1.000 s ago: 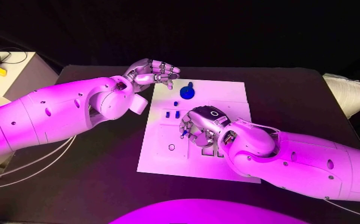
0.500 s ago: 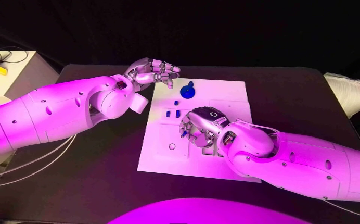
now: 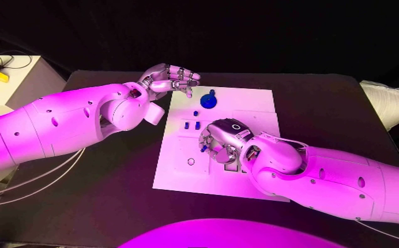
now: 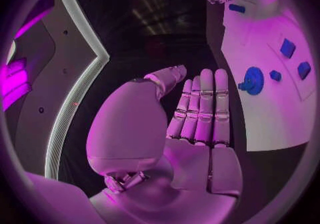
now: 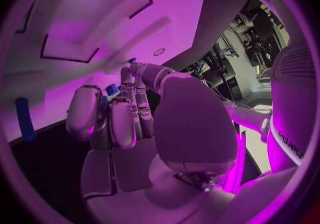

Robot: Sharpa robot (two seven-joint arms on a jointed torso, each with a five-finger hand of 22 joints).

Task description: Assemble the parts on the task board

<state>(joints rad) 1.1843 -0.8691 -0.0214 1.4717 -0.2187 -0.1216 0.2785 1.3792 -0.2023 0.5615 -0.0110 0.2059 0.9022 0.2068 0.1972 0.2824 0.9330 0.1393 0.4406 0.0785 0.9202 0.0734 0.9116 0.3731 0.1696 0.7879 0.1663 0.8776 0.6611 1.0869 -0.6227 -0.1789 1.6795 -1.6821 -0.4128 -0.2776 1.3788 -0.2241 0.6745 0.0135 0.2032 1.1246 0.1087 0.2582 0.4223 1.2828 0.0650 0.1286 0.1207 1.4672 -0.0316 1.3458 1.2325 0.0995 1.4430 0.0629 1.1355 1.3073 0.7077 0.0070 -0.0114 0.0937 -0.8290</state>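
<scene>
Small blue part (image 5: 111, 90) pinched by right robot hand (image 3: 221, 142) over task board (image 3: 249, 101); slip risked if misaligned. Left robot hand (image 3: 169, 79) held partly open, empty.

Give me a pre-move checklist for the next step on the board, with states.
1. Right hand is over the task board: ok.
2. Small blue part sits at the right hand's fingertips: ok; firmly pinched: cannot tell.
3. Target slot under the right hand: cannot tell, hidden by the hand.
4. Left hand is off the board's far corner, holding nothing: ok.
5. Round blue part lies apart from both hands: ok.
</scene>
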